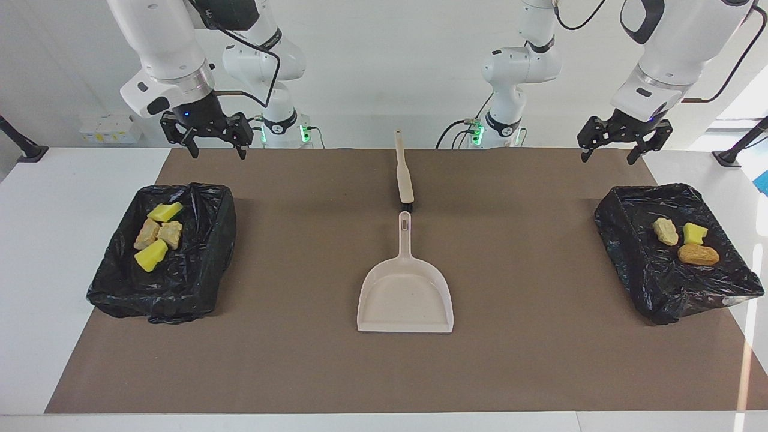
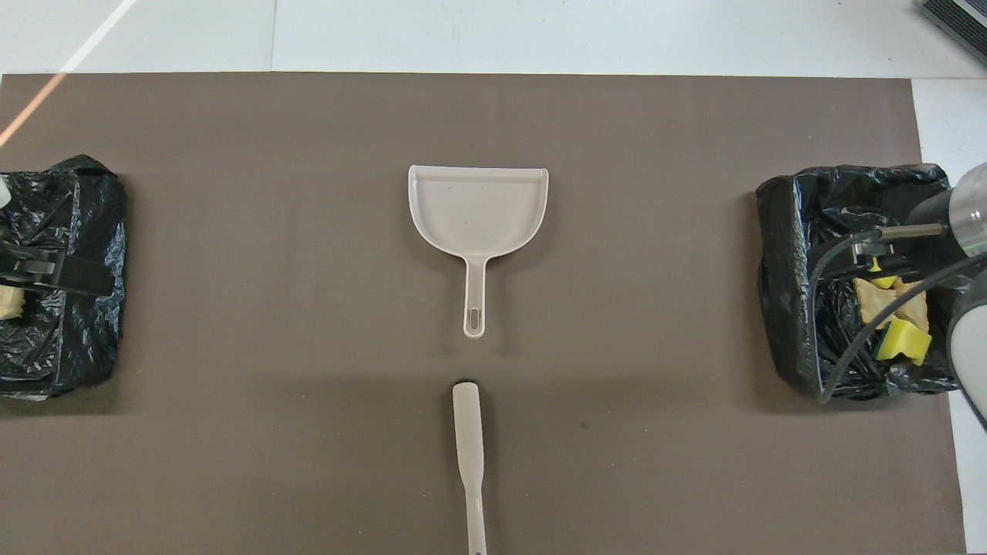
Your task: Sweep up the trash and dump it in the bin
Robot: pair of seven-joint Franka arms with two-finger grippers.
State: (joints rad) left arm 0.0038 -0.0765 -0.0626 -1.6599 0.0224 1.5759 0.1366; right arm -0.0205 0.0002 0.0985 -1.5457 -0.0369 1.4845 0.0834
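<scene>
A brown mat (image 1: 300,360) covers the table. With the dustpan (image 1: 405,300) as the middle, four trash bits (image 1: 157,235) lie in the black bin (image 1: 198,282) toward the right arm's end, under the right gripper (image 1: 217,144), fingers apart. Three trash pieces (image 1: 684,240), the orange-brown lump (image 1: 698,254) lying crosswise, sit in the other bin (image 1: 660,282) under the left gripper (image 1: 607,147), fingers apart.
</scene>
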